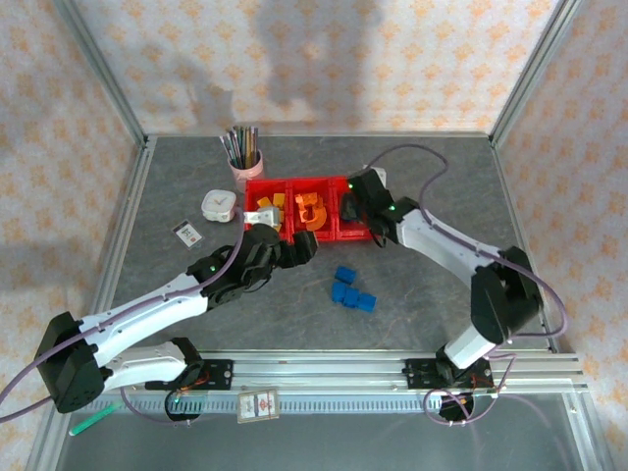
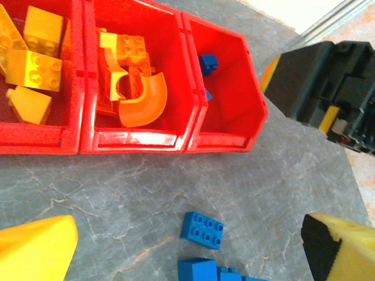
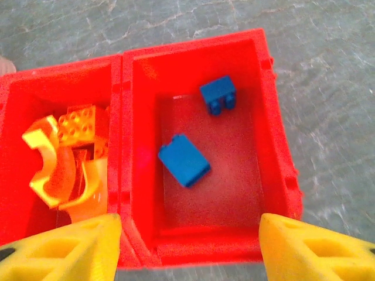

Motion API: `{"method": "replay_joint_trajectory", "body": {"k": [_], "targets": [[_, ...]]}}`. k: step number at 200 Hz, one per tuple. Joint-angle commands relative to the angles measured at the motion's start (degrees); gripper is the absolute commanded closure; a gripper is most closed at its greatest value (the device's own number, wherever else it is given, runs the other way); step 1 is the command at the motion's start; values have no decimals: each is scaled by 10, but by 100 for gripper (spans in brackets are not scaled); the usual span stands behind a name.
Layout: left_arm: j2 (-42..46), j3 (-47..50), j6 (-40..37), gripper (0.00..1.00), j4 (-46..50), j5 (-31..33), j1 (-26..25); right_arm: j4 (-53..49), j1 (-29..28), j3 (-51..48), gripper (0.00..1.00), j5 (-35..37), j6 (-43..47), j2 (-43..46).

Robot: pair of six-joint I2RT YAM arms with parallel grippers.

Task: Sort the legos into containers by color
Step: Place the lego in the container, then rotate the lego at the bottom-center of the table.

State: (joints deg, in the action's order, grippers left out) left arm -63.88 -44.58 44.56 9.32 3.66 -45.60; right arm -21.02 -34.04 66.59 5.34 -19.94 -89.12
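Note:
Three joined red bins (image 1: pixel 294 183) stand mid-table. The left bin holds yellow blocks (image 2: pixel 35 58), the middle one orange blocks and arches (image 2: pixel 132 82). Two blue blocks (image 3: pixel 183 160) (image 3: pixel 218 93) lie in the right bin (image 3: pixel 275 146). My right gripper (image 3: pixel 190 249) hovers open over that bin's near wall, nothing between its fingers. Several blue blocks (image 1: pixel 348 289) lie on the table in front of the bins. My left gripper (image 2: pixel 187 252) is open high up to the left of them, no block between its yellow fingertips (image 2: pixel 35 249).
A pink cup of pens (image 1: pixel 242 157) stands behind the bins, with a white round gadget (image 1: pixel 218 204) and a small card (image 1: pixel 186 233) to their left. The right arm's black body (image 2: pixel 328 88) is close beside the right bin.

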Motion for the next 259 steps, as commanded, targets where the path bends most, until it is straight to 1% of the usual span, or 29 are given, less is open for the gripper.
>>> {"method": "replay_joint_trajectory", "body": {"k": [1,14,27,51,83,113,124,152,175,214,246,259], "targets": [[-1,3,6,1,-24,-5,-18,-46,-4,-34,36,13,-25,46],[-1,6,12,1,-27,-2,-30,-53,-12,-65,36,12,-37,80],[0,10,17,1,-30,4,-42,-57,-19,-95,35,-5,-42,109],[2,22,27,1,-43,6,-62,-92,-36,-132,34,-4,-65,139],[0,35,39,1,-51,6,-77,-86,-72,-195,31,-19,-101,193],[5,43,46,1,-55,12,-95,-85,-102,-239,30,-26,-141,211],[9,51,50,1,-58,17,-99,-79,-117,-258,30,-28,-155,233],[20,69,64,1,-65,21,-102,-70,-147,-293,28,-26,-187,244],[26,72,67,1,-61,25,-104,-53,-158,-314,28,-41,-201,251],[21,70,64,1,-61,28,-104,-22,-163,-340,28,-56,-212,235],[11,61,58,1,-57,27,-104,-11,-163,-334,27,-51,-218,217],[9,57,56,1,-53,28,-105,-18,-164,-332,26,-43,-226,194]]}}
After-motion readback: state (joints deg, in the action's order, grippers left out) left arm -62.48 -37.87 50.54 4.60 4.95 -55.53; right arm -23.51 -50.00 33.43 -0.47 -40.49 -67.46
